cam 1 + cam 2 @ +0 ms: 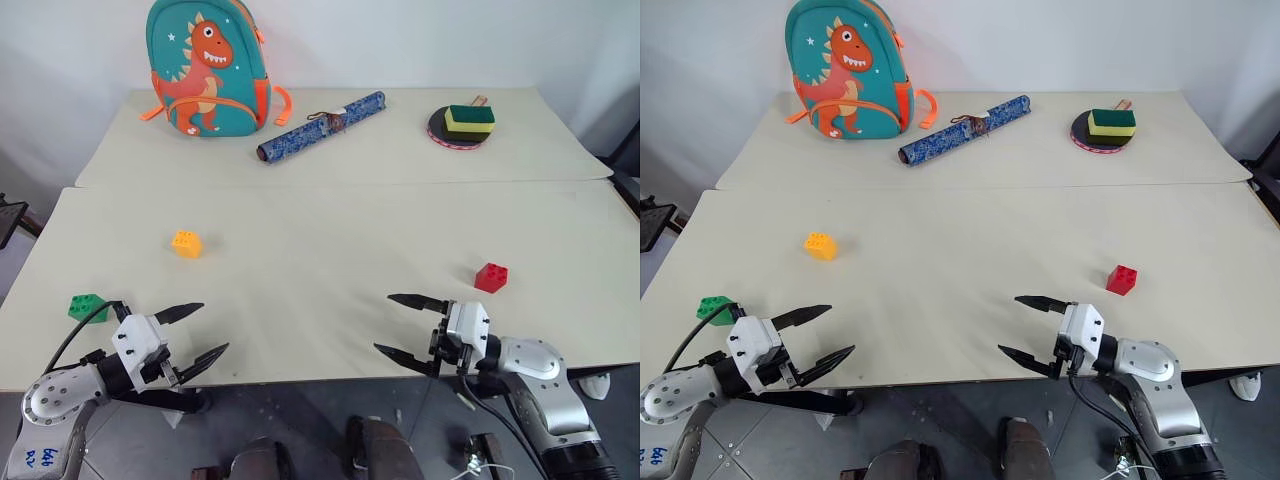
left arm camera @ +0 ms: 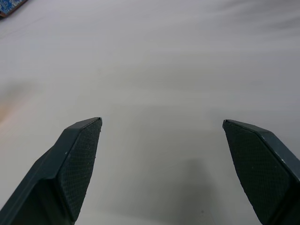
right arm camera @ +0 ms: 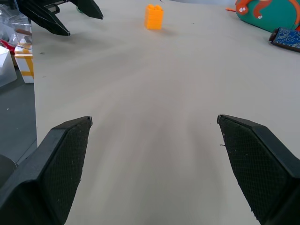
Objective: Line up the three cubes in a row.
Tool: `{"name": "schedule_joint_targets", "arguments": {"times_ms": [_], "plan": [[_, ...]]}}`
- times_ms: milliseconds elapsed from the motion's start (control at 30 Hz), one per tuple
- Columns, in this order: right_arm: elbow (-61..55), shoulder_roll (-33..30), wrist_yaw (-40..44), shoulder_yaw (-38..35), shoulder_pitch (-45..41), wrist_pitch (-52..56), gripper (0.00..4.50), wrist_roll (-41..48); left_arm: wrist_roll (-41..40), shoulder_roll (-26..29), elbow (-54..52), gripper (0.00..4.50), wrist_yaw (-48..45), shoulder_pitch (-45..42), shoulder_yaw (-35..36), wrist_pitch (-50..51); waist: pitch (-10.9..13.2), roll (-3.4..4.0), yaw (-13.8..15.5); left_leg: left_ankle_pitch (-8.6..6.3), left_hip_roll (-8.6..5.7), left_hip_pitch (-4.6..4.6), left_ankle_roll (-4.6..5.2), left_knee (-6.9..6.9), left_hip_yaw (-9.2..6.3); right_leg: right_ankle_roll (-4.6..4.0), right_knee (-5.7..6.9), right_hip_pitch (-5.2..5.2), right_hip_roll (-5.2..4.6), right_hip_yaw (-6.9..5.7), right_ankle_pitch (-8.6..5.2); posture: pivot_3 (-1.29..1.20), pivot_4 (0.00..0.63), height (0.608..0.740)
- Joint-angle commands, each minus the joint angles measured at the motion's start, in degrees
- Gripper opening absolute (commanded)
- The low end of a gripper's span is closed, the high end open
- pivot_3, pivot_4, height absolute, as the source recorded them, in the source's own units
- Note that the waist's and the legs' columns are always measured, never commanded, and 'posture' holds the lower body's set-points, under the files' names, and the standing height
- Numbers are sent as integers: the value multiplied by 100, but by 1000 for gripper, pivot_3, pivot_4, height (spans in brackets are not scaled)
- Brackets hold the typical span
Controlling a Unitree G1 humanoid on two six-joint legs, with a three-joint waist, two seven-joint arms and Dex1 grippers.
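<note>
Two pale tables (image 1: 330,250) pushed together against a white wall, three cubes counted, red cube (image 1: 491,277), green cube (image 1: 87,306), yellow-orange cube (image 1: 186,243), one backpack (image 1: 205,68), left gripper (image 1: 203,333) and right gripper (image 1: 398,326) both spread apart, nothing held.

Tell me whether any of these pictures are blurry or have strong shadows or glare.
Eye views: evenly lit, no glare, soft shadows under both open grippers, the left and the right. Left wrist view: table smeared, a faint shadow between the fingers. Right wrist view: yellow-orange cube fairly sharp, fingertips sharp.

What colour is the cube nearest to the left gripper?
Green. The cube shows best in the left eye view, beside the left gripper.
</note>
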Motion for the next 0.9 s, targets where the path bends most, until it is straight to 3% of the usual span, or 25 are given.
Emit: {"name": "schedule_joint_targets", "arguments": {"times_ms": [33, 233, 367, 600, 767, 900], "plan": [[-231, 39, -81, -64, 3, -73, 4500, 40, -70, 122, -147, 4364, -41, 12, 61, 113, 0, 0, 0, 0, 0, 0, 0, 0, 0, 0, 0, 0, 0, 0, 0, 0, 150, 740], [-511, -70, -414, -462, 190, 61, 4500, 200, -976, 187, -393, 4364, -468, -200, 160, 665, 0, 0, 3, 0, -1, 0, 0, 0, 0, 0, 0, 1, -2, 1, 0, 0, 150, 740], [-915, -480, -1065, -2005, 848, 617, 4500, 717, -1050, 251, -815, 4364, -827, -783, -548, 964, 0, 10, 138, 1, -9, -5, 1, 1, -7, 2, 0, 0, -4, 0, 1, 0, 150, 740], [-536, -291, -1559, -3526, 2047, 369, 4500, 618, -498, -43, -367, 4364, -1133, -1738, -1623, 812, -18, 3, 147, 0, -7, -1, 0, 7, -8, 8, -4, 11, 8, 12, 5, 0, 150, 740], [262, -587, -1192, -3616, 2090, 292, 4500, 544, -356, -229, -37, 4364, -1218, -2157, -1880, 686, -19, 3, 61, 1, -9, 12, 4, 7, 13, 8, -8, 15, 10, 35, 5, 0, 150, 740], [789, -1079, -826, -3339, 1466, 354, 4500, 419, -514, -219, -68, 4364, -1256, -2151, -1881, 908, -18, 5, -92, 2, -8, 40, 6, 2, 27, 8, 1, 22, 9, 56, 5, 0, 150, 740]]}}
